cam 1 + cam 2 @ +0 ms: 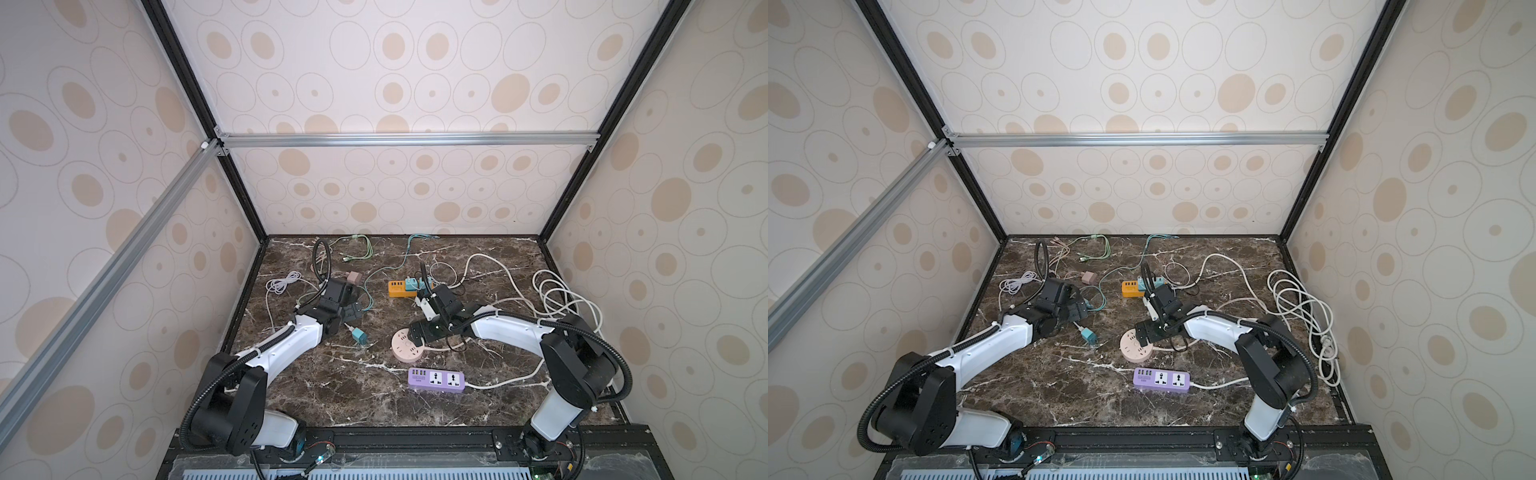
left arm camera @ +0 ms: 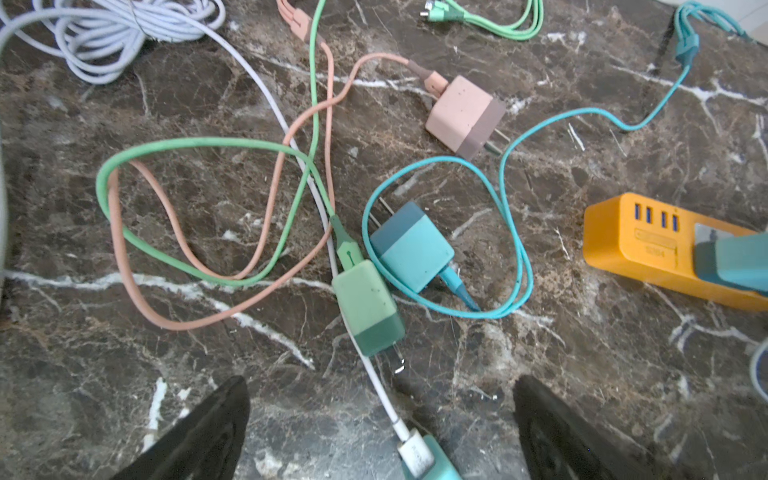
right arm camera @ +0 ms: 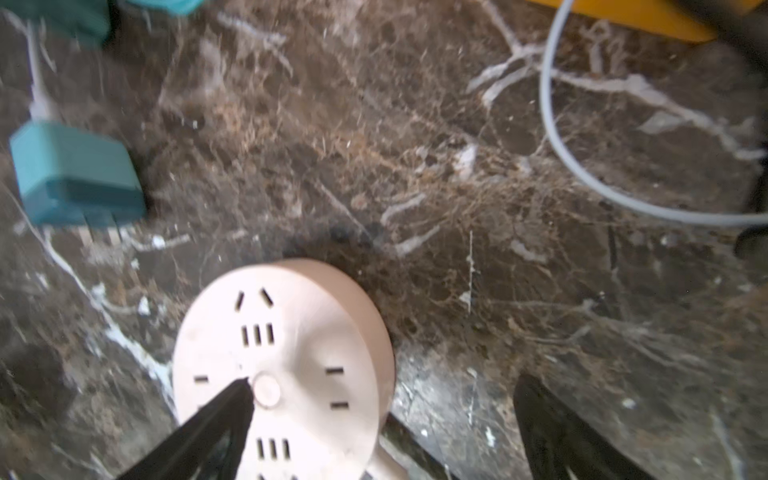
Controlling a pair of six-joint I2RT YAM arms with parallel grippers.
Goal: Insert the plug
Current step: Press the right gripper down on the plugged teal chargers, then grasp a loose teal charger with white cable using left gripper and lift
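ok so both hands are empty; the left hand (image 2: 380, 382) has its fingers spread wide with nothing between them; same for the right hand (image 3: 384, 380), which hangs over the round pink socket (image 1: 401, 347).

The loose teal plug (image 1: 358, 336) on the white cable (image 2: 384, 405) lies flat on the counter (image 1: 332, 395) between the two arms. In both top views it sits just beside the left hand at about 6 o'clock, and at 9 o'clock from the right hand, a bit further off; so left looks nearer to me.

Its long axis runs roughly 10 to 4 o'clock, prongs at the 4 o'clock end, toward the socket; the orange strip (image 1: 397, 288) already carries an adapter (image 1: 412, 284). A green charger (image 2: 368, 305) also lies just ahead of the left fingers, so I can't tell for sure which plug is meant.
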